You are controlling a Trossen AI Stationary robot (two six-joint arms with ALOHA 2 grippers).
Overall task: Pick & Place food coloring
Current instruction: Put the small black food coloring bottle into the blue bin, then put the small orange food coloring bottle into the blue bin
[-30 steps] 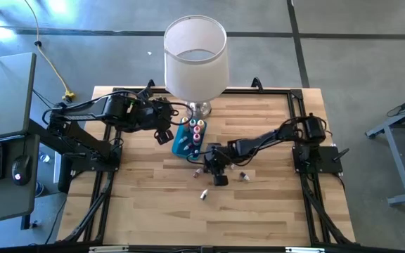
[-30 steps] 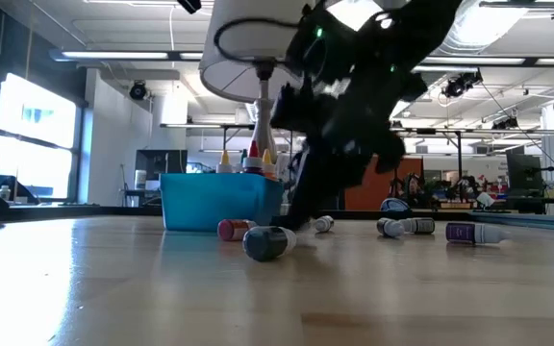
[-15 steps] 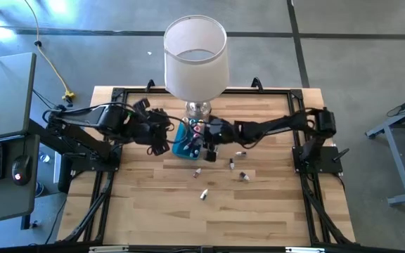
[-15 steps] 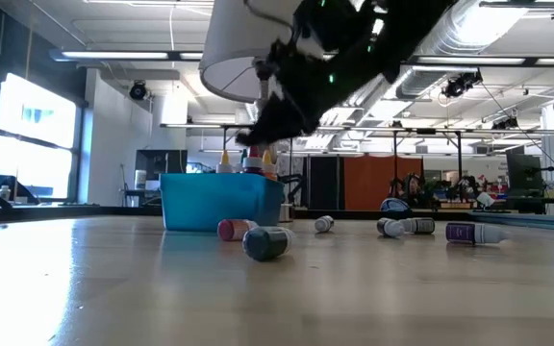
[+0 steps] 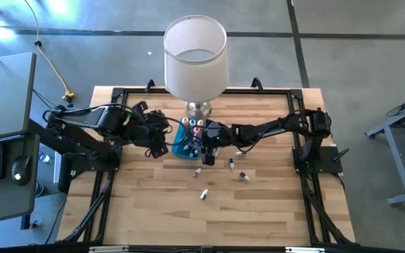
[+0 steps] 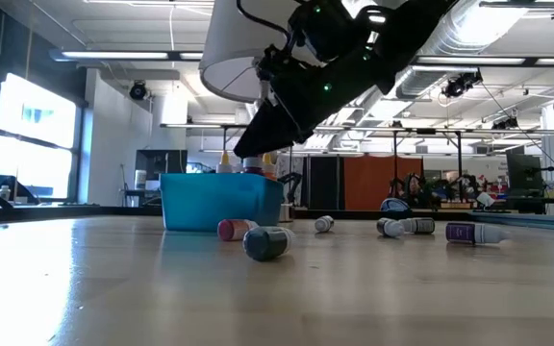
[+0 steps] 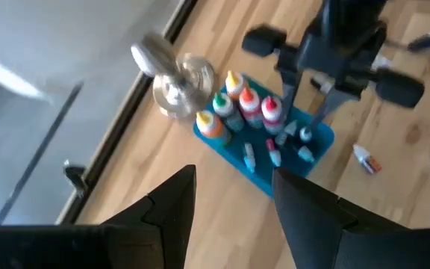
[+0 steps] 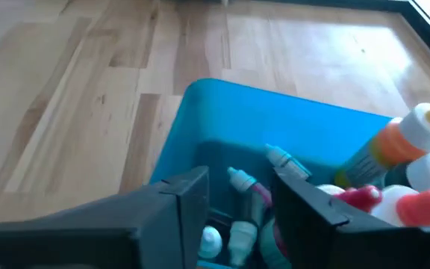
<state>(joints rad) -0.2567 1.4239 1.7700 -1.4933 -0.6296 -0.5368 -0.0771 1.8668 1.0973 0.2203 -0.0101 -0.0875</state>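
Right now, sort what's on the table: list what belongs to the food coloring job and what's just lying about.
Job:
- loose food coloring bottles lying on the table
- bottles in the blue tray
- blue tray
- right gripper, over the tray, fingers apart
- left gripper, open beside the tray

Lying about:
- white lamp

I see a pale planked wood table (image 5: 153, 204) with a smooth satin finish. On it the blue tray (image 8: 290, 134) looks like glossy plastic; beside the tray, the lamp base (image 7: 178, 86) is shiny metal.
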